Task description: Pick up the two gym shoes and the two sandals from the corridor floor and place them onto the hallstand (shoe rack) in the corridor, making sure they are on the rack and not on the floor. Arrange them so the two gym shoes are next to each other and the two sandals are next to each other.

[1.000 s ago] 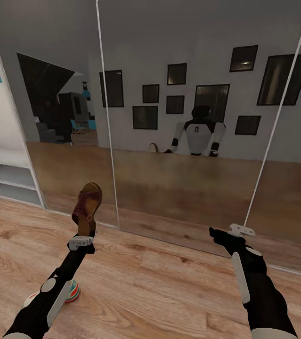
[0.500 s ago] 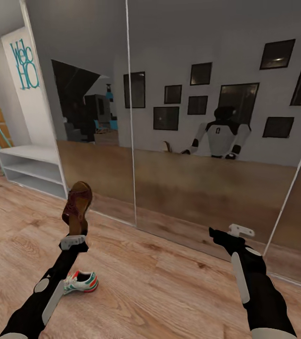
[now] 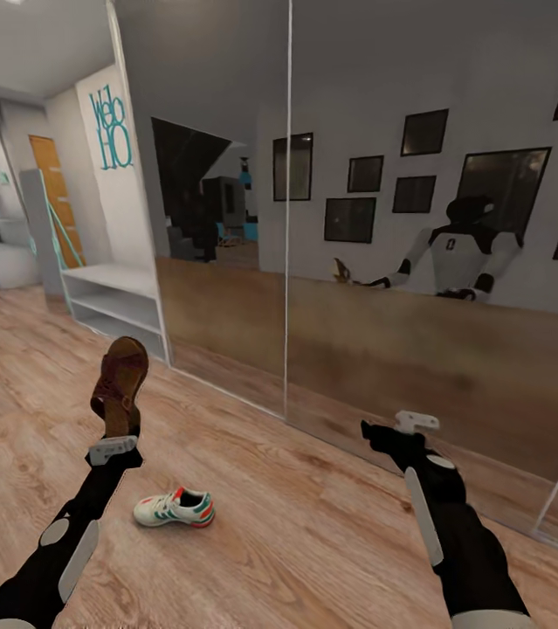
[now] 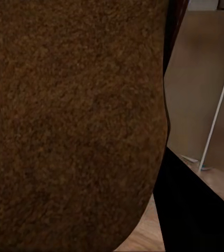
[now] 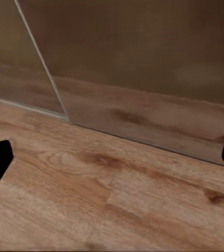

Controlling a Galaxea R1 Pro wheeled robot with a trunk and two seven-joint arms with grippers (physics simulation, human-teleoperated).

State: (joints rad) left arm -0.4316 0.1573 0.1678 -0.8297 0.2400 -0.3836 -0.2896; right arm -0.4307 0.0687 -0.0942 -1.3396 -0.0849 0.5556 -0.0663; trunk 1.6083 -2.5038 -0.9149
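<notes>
Teal lettering [image 3: 110,128] on a white wall panel [image 3: 130,210], near its upper edge, in two stacked lines. It looks like "Welc" over "HO", though the letters are only partly legible.

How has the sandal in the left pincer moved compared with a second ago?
Cannot tell for the room, since the camera has turned. The sandal still stands upright in the left pincer, unchanged against the arm; the mirror wall slid right.
</notes>
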